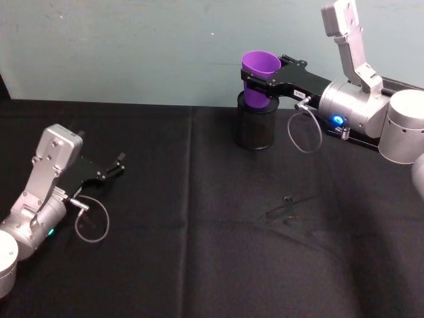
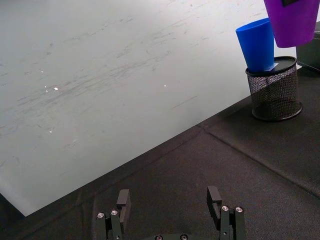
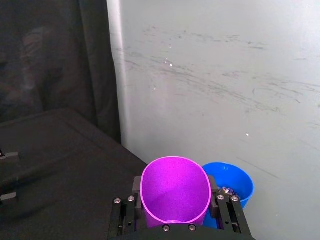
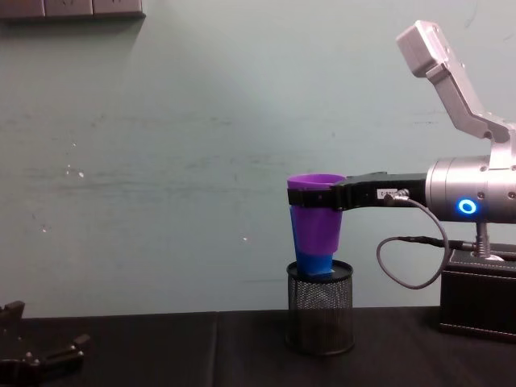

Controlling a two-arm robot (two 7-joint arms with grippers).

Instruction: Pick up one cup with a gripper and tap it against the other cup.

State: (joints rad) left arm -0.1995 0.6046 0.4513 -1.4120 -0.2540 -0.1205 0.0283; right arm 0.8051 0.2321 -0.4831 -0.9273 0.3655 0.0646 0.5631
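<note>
The right gripper clamps the purple plastic tumbler below its rim, aloft at far centre so its wall can meet the bright blue plastic tumbler standing in a black mesh pen holder; contact is unclear. The left gripper lies spread wide, near left.

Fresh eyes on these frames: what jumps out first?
The purple cup stands out, gripped just below its rim by the right gripper and held in the air at the table's far side, near the wall. Close beside it, the blue cup sits in a black mesh pen holder; whether the cups touch is unclear. The left gripper rests open, low on the near left.
</note>
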